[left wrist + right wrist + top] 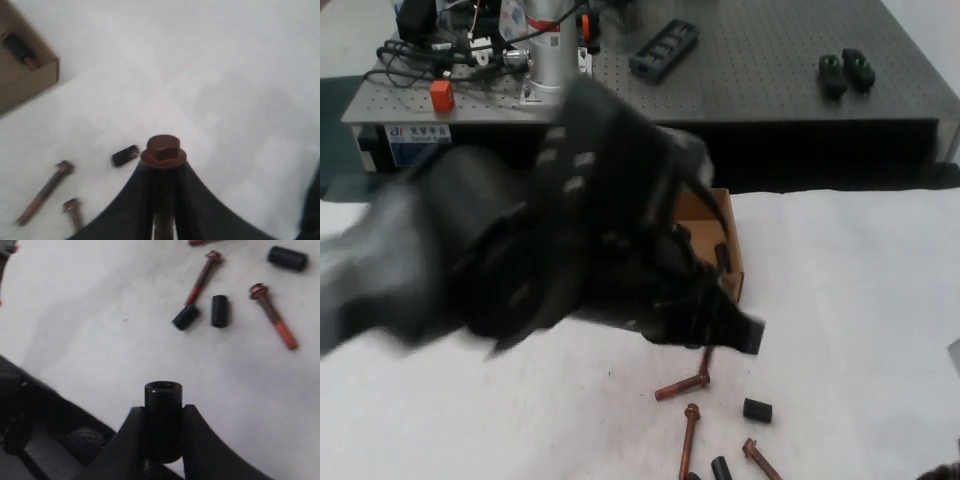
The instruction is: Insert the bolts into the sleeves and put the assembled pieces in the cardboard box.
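Progress: we judge the task partly done; one assembled piece (19, 49) lies inside the cardboard box (30, 80); loose bolts (682, 385) and loose sleeves (757, 410) lie unjoined on the desk (860, 300), near the box on its side toward the arms. The left claw (163, 170) is closed narrow on a bolt (163, 149), head outward, near the box; the right claw (163, 414) clamps a sleeve (163, 395), bore outward; its place against the box we cannot fix. We judge joining this pair the step in hand.
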Available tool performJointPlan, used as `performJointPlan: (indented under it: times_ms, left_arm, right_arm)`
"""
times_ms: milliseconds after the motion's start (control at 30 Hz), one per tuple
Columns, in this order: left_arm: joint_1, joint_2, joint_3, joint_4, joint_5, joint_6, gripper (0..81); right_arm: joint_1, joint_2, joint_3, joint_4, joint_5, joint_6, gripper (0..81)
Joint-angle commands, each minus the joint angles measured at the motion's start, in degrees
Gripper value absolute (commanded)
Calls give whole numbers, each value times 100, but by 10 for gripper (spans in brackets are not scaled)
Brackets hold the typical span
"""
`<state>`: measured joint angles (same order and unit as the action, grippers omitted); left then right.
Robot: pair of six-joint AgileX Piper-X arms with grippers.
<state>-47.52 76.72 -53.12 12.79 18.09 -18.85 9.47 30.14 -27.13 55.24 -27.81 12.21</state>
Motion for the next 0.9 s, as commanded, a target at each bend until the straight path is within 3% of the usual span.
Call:
performJointPlan:
  times_ms: [0, 167, 333, 667, 867]
  left_arm:
    - [-1, -211, 344, -839, 442, -658, 6]
    - [-1, -306, 743, -1709, 837, -1508, 6]
    - [-1, -306, 785, -1760, 837, -1595, 6]
    - [-1, -306, 781, -1760, 837, -1666, 6]
    - [-1, -306, 781, -1760, 837, -1713, 6]
  right_arm:
    - [275, -57, 355, -1022, -918, 304, 21]
    - [683, -14, 656, -2761, -1140, 960, 21]
    - [962, 331, 712, -3916, -1138, 1272, 21]
    - [1071, 1090, 697, -4247, -1105, 1346, 21]
    - [1071, 1088, 697, -4497, -662, 1346, 21]
